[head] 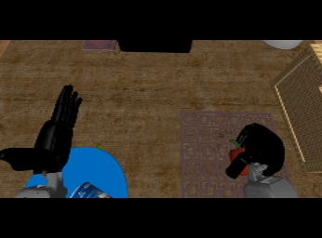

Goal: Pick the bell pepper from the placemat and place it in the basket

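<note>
So the bell pepper (pixel 237 151) is mostly swallowed up by the right hand (pixel 260 149), whose fingers are curled round it. Only a red sliver and a bit of green stem are seen at the hand's left side, over the placemat (pixel 205 139). Whether the pepper is lifted clear of the mat or is resting on it can't be told from this steep angle.

The basket (pixel 308 116) is found to the right of that hand and a bit beyond it, near but not touching. Its near rim is probably the main hazard: if the pepper is carried across too low, it could be clipped on the wicker edge and knocked out of the grasp. So little of the pepper is visible that how it sits in the fingers can't be judged, and a slip mid-carry can't be ruled out.

The left hand (pixel 57 128) is held open, fingers straight up, resting well off to the left above a blue plate (pixel 105 172).
</note>
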You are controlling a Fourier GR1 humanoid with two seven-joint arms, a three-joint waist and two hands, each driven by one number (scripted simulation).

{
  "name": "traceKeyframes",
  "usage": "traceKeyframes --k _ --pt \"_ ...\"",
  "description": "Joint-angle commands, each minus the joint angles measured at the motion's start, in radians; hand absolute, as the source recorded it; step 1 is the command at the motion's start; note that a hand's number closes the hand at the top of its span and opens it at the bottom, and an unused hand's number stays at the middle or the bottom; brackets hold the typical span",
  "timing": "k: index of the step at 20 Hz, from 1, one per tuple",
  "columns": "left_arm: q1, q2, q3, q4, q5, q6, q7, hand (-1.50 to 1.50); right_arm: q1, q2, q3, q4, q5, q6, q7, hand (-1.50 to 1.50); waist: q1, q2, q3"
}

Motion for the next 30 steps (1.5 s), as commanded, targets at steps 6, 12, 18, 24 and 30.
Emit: traceKeyframes --k 6,12,18,24,30 --pt "-0.013 -0.012 -0.032 -0.009 0.002 -0.021 -0.011 0.0 -0.264 -0.019 -0.405 0.231 0.079 -0.169 0.306 1.5 0.072 0.049 0.006" --pt "-0.055 -0.017 -0.06 -0.016 -0.008 -0.029 0.011 0.0 -0.487 -0.102 -0.516 0.366 0.203 -0.319 0.319 1.5 0.113 0.046 0.008" --pt "-0.061 -0.025 -0.07 -0.004 -0.006 -0.035 0.012 0.0 -0.674 -0.143 -0.552 0.428 0.366 -0.495 0.326 1.5 0.13 0.045 0.005" --pt "-0.081 -0.007 -0.056 0.007 -0.005 -0.041 0.031 0.0 -0.858 -0.149 -0.574 0.526 0.529 -0.586 0.369 1.5 0.128 0.038 0.003" --pt "-0.064 -0.037 -0.07 0.03 -0.031 -0.009 0.004 0.0 -0.983 -0.112 -0.651 0.634 0.637 -0.625 0.456 1.5 0.093 0.029 0.003"
